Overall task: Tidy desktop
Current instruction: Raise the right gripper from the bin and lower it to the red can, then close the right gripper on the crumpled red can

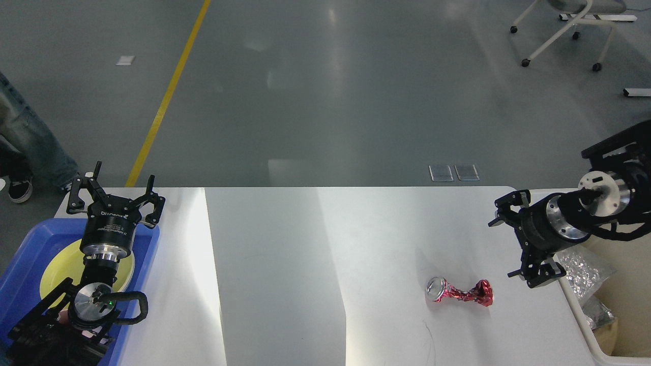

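The desktop (pixel 305 264) is a wide white tabletop across the lower half of the head view. A crushed red can (pixel 460 294) lies on its side on the right part. My right gripper (pixel 504 246) hangs open just up and right of the can, apart from it, fingers pointing nearly straight down with nothing between them. At the table's far left corner my left gripper (pixel 123 178) stands open and empty above the back edge of a blue tray (pixel 25 259) that holds a yellow plate (pixel 58 272).
A cream bin (pixel 574 315) at the table's right edge holds silver foil bags (pixel 585 272). A person's legs (pixel 25 147) stand beyond the left corner. A white wheeled chair (pixel 564 30) is far back on the right.
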### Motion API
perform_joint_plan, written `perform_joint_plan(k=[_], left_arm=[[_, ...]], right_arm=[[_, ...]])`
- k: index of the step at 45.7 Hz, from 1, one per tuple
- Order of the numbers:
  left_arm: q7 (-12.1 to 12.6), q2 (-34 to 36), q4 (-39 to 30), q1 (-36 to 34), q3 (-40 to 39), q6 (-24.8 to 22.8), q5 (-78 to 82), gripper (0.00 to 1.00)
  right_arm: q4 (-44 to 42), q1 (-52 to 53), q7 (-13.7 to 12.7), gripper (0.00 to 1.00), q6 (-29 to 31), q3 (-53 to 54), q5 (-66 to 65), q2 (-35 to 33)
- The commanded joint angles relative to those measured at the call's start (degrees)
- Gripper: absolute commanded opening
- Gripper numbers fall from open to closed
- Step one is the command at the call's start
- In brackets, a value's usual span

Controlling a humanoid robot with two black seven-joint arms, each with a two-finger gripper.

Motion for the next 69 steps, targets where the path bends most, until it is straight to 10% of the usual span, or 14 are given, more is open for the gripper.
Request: perform_joint_plan(k=[1,43,64,69], left_arm=[[0.0,0.0,0.0,0.0,0.0,0.0,0.0,0.97],[0.0,0.0,0.0,0.0,0.09,0.0,0.0,0.97],[0.0,0.0,0.0,0.0,0.0,0.0,0.0,0.97],[0.0,0.0,0.0,0.0,0.0,0.0,0.0,0.97]], right_arm=[[-6.32,-8.65,-0.03,1.0,0.0,3.15,1.92,-0.02],[-26.64,-32.31,-0.29,0.93,-3.69,14.76,5.0,4.03],[-26.72,-32.48,-0.21,0.02,-2.91,14.76,4.38,3.94],[-26.72,-32.31,-0.21,0.0,-2.73,14.76,4.03,3.94]])
